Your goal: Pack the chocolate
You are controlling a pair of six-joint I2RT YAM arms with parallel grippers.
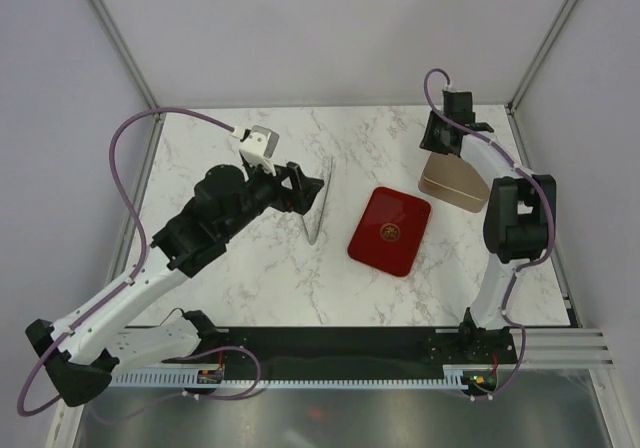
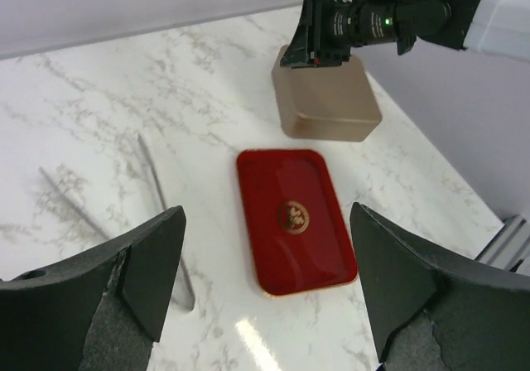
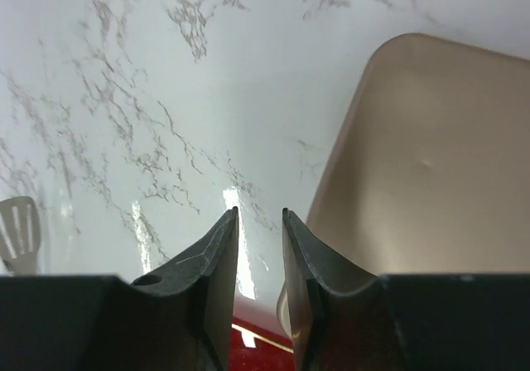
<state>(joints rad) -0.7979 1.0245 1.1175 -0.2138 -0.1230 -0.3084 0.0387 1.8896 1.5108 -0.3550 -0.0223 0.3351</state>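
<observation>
White marble table (image 1: pixel 250 278): your red tray (image 1: pixel 390 230) lies flat at centre, gold box (image 1: pixel 452 182) just beyond it on the right. Left gripper (image 1: pixel 312 190) spread wide, hovering beside the tray. Right gripper (image 3: pixel 258 255) nearly closed, empty, at the box's edge. Chocolate: none visible.

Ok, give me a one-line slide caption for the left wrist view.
Open left gripper above a red tray lid, tongs to its left, right gripper at the tan box.
</observation>
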